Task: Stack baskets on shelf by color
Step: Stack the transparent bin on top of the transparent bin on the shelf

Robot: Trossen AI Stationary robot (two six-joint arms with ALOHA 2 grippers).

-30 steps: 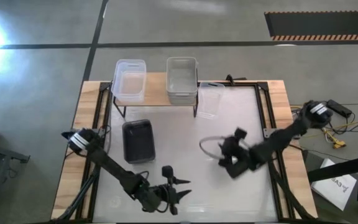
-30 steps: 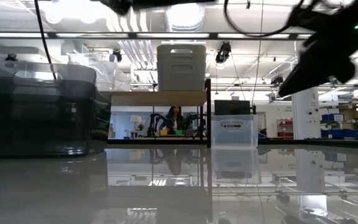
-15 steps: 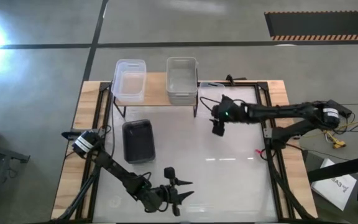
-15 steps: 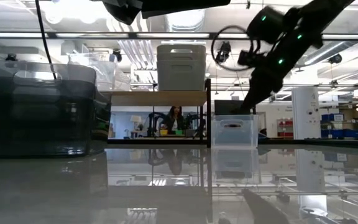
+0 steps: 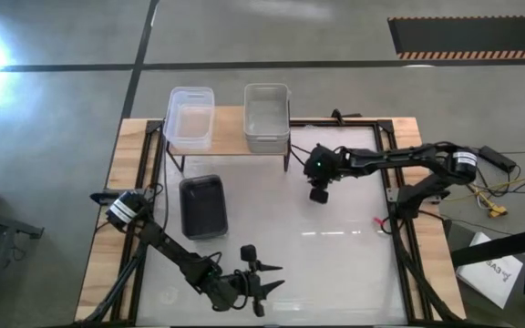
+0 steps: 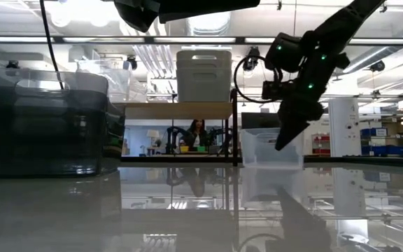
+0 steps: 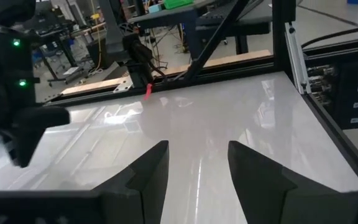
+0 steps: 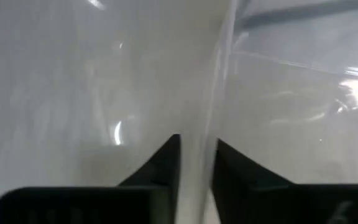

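The shelf (image 5: 229, 123) stands at the table's far side. A clear basket (image 5: 190, 117) and a light grey basket (image 5: 267, 117) sit on its wooden top. A dark grey basket (image 5: 202, 206) rests on the table in front of the shelf and shows large in the low view (image 6: 44, 129). Another clear basket (image 5: 303, 141) stands on the table to the right of the shelf. My right gripper (image 5: 318, 189) is at its near end, shut on its wall (image 6: 261, 150). My left gripper (image 5: 255, 284) is open and empty by the table's near edge (image 7: 197, 168). My right gripper has the clear basket's thin wall (image 8: 197, 155) between its two fingers, one finger (image 8: 166, 165) on each side of it. The fingers come from above, slanting down toward the table's left (image 6: 282, 143). The basket stands upright with its bottom on the table.
Black frame rails run along the table's left and right sides (image 5: 392, 182). A small red mark (image 5: 378, 220) lies near the right rail. The wide white table top (image 5: 335, 255) lies between the two grippers.
My right gripper has gone from the table's middle toward the far edge and the shelf, then come down onto the clear basket beside the shelf. In the low view that basket now stands slightly shifted from where it was.
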